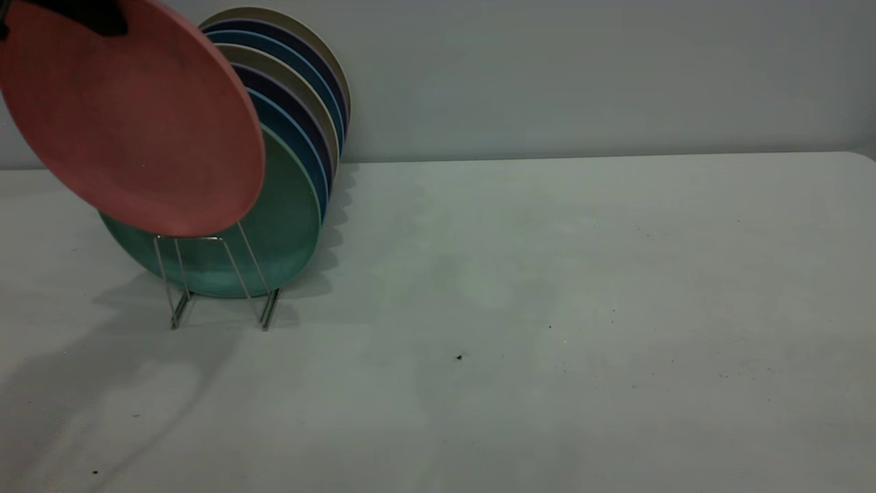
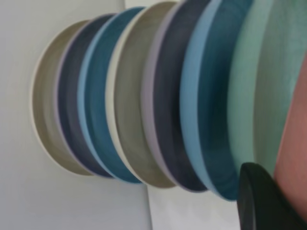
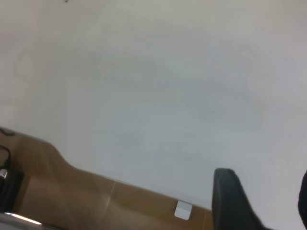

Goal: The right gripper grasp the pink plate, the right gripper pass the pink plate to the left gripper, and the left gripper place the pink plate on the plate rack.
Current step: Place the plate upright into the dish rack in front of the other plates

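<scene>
One black left gripper [image 1: 102,20] has its jaws clenched on the upper rim of the round salmon-pink plastic plate [image 1: 130,116], holding it tilted in the air just above the front end of the thin silver wire plate rack [image 1: 219,281]. Right behind the pink plate a teal-green plate [image 1: 287,226] stands in the rack, then a row of blue, dark navy and beige plates [image 1: 301,103]. The rack sits on the pale grey surface [image 1: 547,308]. The right gripper [image 3: 261,203] hangs over bare surface, its jaws released.
</scene>
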Tool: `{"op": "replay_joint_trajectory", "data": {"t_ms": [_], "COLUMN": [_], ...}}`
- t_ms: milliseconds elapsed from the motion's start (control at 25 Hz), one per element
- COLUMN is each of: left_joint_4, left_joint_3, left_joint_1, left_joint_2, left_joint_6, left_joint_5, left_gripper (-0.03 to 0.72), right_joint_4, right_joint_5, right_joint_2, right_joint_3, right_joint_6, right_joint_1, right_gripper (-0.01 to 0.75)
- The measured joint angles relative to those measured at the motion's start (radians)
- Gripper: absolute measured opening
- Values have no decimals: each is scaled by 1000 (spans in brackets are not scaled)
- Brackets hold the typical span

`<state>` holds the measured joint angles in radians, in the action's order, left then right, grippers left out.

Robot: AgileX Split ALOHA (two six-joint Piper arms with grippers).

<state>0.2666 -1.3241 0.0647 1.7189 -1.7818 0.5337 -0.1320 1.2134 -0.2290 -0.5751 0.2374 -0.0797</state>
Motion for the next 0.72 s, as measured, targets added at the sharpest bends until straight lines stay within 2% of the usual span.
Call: {"op": "replay_joint_trajectory", "data": {"t_ms": [160,720], "left_joint_4": [-1,49], "left_joint_3": [40,55], "left_joint_1": [0,0], "left_joint_2": [2,107], "left_joint_6": [-4,-4], "left_joint_5": [-49,-76], "left_gripper": [80,80], "right_joint_4": [3,17], "right_joint_5": [1,9], "right_joint_2": [0,0], "right_joint_3": [0,0], "right_joint_6": [0,-2], "right_joint_1": [0,0], "right_gripper": [363,363]}}
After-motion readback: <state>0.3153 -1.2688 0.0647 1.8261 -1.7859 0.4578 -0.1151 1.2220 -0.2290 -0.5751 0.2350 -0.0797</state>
